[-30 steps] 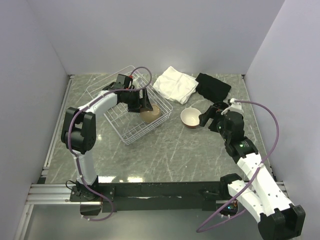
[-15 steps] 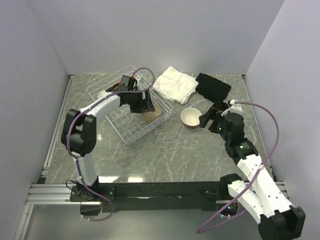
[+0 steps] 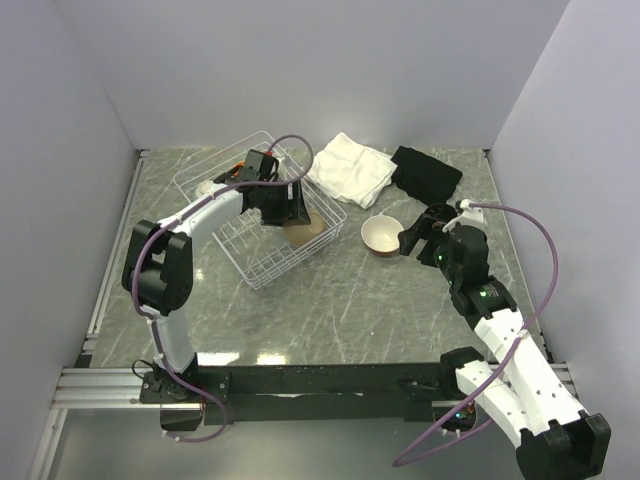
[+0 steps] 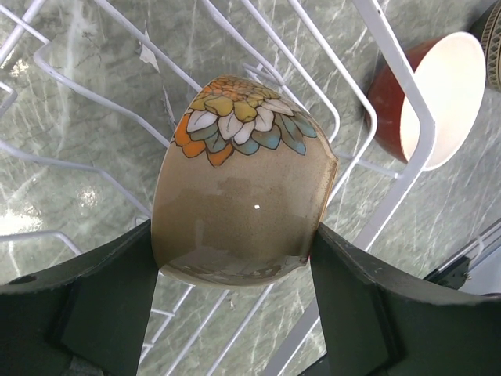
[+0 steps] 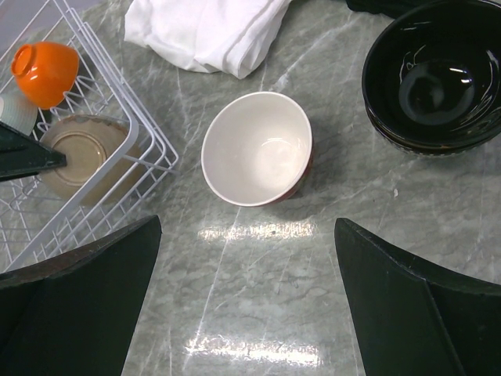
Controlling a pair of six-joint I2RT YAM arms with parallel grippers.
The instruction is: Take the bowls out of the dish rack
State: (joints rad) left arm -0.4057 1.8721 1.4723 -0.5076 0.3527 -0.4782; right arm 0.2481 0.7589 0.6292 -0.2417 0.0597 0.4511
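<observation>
My left gripper [image 3: 293, 213] is shut on a tan bowl [image 3: 303, 231] with a leaf pattern, held on its side over the right corner of the white wire dish rack [image 3: 262, 272]. In the left wrist view the tan bowl [image 4: 243, 204] sits between both fingers above the rack wires [image 4: 407, 157]. A red bowl [image 3: 381, 236] with a cream inside stands on the table right of the rack. My right gripper [image 5: 250, 313] is open and empty, just right of the red bowl [image 5: 258, 149]. An orange bowl [image 5: 45, 63] lies in the rack.
A stack of dark bowls [image 5: 434, 74] stands right of the red bowl. A folded white cloth [image 3: 348, 168] and a black cloth [image 3: 425, 172] lie at the back. White walls close in the table on three sides.
My left gripper has shifted a little to the right with the tan bowl in it. My right arm has held still.
</observation>
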